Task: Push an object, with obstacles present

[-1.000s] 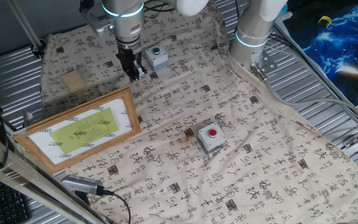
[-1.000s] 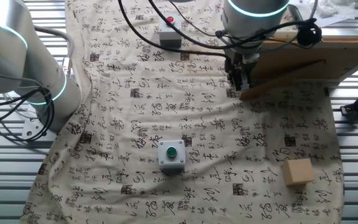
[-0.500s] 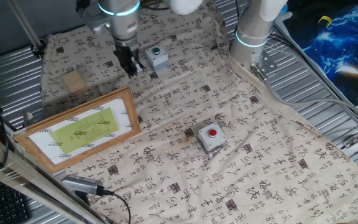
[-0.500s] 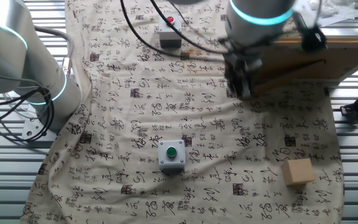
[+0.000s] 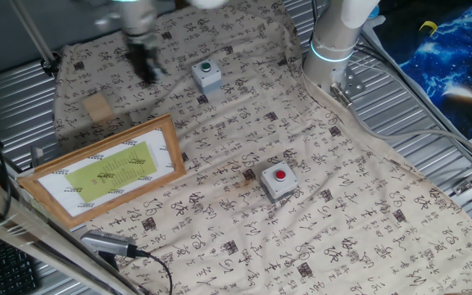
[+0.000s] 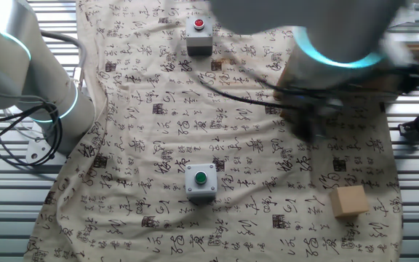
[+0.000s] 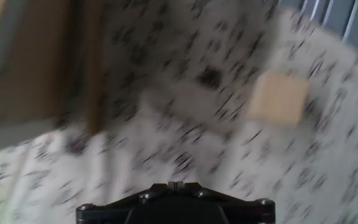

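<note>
The light-tan wooden block [image 5: 97, 106] lies on the patterned cloth at the far left, just behind the wood-framed yellow-green picture [image 5: 105, 168]. It also shows in the other fixed view [image 6: 349, 201] and in the hand view [image 7: 278, 98] at upper right. My gripper [image 5: 147, 75] is motion-blurred and hangs above the cloth, right of and behind the block, apart from it. Its fingers look narrow and together, holding nothing. In the other fixed view my gripper [image 6: 308, 133] is a blur up and to the left of the block. The hand view shows the closed fingertips at bottom centre.
The grey box with a green button [image 5: 206, 74] stands right of the gripper; it also shows in the other fixed view [image 6: 200, 181]. The grey box with a red button [image 5: 279, 181] sits mid-cloth. A second, idle arm's base [image 5: 331, 49] stands at the back right. The picture's frame edge [image 7: 36, 68] fills the hand view's left.
My gripper has swept left, away from the green button box and toward the wooden block. The block, both boxes and the picture have not moved.
</note>
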Robot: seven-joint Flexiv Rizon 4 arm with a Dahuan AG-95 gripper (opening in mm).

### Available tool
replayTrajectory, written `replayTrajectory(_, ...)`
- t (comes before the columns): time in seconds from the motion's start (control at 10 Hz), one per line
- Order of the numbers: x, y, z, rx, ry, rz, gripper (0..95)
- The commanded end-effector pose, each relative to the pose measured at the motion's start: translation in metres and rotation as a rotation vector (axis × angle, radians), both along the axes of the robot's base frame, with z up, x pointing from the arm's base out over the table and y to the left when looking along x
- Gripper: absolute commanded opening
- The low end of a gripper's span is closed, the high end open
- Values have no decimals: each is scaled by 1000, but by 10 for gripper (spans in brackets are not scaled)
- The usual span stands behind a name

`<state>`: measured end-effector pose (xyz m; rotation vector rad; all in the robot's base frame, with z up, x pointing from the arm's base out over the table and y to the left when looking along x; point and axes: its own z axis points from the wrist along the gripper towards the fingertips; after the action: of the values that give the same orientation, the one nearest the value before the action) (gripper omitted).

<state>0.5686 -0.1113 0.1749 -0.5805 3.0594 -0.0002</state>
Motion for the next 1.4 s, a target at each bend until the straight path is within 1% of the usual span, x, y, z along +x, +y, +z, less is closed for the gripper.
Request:
replayTrajectory(0.1, 36, -33, -3, 0, -3, 57, 0)
replayTrajectory(0.2, 51, -45, -4, -1, -2, 76, 0)
replayTrajectory(0.3, 77, -58, -9, 0, -3, 102, 0)
replayTrajectory(0.4, 86, -61, -11, -1, -3, 108, 0)
replayTrajectory(0.6, 113, -68, -19, -3, -4, 129, 0)
replayTrajectory(0.7, 124, -69, -22, -5, -4, 137, 0)
replayTrajectory(0.8, 132, -68, -25, -7, -9, 153, 0)
replayTrajectory(0.9, 134, -68, -27, -8, -12, 161, 0)
replayTrajectory(1.0, 135, -68, -32, -9, -23, 196, 0)
replayTrajectory(1.1, 135, -69, -39, -14, -32, 257, 0)
replayTrajectory(1.2, 135, -69, -41, -15, -34, 268, 0)
replayTrajectory(1.3, 135, -72, -54, -21, -44, 349, 0)
replayTrajectory(1.4, 135, -72, -60, -28, -55, 389, 0)
